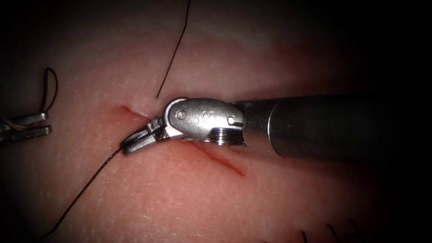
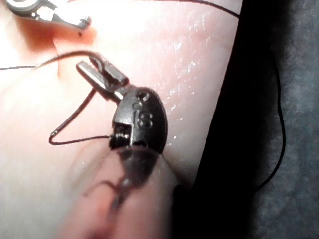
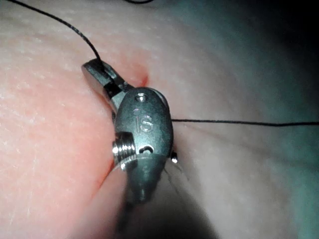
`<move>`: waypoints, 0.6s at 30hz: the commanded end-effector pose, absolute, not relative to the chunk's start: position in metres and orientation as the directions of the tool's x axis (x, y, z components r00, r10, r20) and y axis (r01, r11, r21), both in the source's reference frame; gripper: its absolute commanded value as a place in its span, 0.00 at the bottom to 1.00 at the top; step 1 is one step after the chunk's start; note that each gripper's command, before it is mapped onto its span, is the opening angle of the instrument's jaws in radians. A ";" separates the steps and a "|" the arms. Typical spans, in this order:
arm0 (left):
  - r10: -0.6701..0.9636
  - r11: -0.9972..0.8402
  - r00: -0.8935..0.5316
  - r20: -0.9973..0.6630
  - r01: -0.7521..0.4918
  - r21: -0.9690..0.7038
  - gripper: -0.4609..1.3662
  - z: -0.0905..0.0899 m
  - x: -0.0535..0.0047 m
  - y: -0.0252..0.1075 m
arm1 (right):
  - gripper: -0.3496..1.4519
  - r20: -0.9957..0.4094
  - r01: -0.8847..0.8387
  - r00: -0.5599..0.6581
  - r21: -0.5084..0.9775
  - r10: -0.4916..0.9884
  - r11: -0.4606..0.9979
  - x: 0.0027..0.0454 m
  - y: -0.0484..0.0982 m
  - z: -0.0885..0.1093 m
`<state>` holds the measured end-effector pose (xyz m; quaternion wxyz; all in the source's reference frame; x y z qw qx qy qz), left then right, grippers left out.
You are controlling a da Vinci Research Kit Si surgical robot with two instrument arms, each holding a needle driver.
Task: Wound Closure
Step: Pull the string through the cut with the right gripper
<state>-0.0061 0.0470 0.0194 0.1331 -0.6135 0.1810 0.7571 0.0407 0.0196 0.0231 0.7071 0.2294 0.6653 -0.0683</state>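
Thread (image 1: 85,186) seemingly in right end effector (image 1: 128,145).

1. The tissue (image 1: 189,198) is pale pink pork belly; its cut (image 1: 225,163) is a thin red line running slantwise under the right claw (image 1: 135,143).
2. The thread (image 1: 90,180) is thin and dark; one strand leaves the right claw's shut tips, another (image 1: 173,54) rises just behind them.
3. A thread loop (image 1: 51,87) arcs just above the left claw (image 1: 38,125).
4. Cannot tell where the needle is.

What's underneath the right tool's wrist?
Under the right tool lies the cut in the tissue; its red line emerges either side, the middle stretch covered. The shut jaws hold thread.
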 end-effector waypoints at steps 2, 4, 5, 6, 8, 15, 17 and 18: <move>-0.020 -0.902 -0.212 -0.977 -0.417 0.109 0.06 0.019 -0.0061 0.047 | 0.00 -0.971 0.392 0.107 0.241 0.215 0.888 0.0407 0.020 0.023; -0.020 -0.902 -0.212 -0.977 -0.417 0.109 0.06 0.019 -0.0061 0.047 | 0.00 -0.971 0.394 0.107 0.240 0.215 0.887 0.0408 0.019 0.023; -0.020 -0.902 -0.212 -0.977 -0.417 0.109 0.06 0.019 -0.0061 0.047 | 0.00 -0.971 0.404 0.103 0.239 0.215 0.883 0.0408 0.019 0.022; -0.020 -0.902 -0.212 -0.977 -0.417 0.109 0.06 0.019 -0.0060 0.047 | 0.00 -0.972 0.418 0.099 0.236 0.215 0.877 0.0410 0.019 0.022; -0.020 -0.902 -0.212 -0.977 -0.417 0.109 0.06 0.019 -0.0060 0.047 | 0.00 -0.973 0.442 0.093 0.230 0.211 0.867 0.0413 0.018 0.022; -0.020 -0.902 -0.212 -0.977 -0.417 0.109 0.06 0.019 -0.0060 0.047 | 0.00 -0.979 0.525 0.077 0.199 0.187 0.827 0.0432 0.015 0.020; -0.020 -0.902 -0.212 -0.977 -0.418 0.109 0.06 0.019 -0.0060 0.047 | 0.00 -0.981 0.545 0.071 0.189 0.180 0.817 0.0438 0.014 0.020; -0.020 -0.902 -0.212 -0.977 -0.418 0.109 0.06 0.019 -0.0060 0.047 | 0.00 -0.982 0.556 0.066 0.183 0.177 0.810 0.0442 0.014 0.020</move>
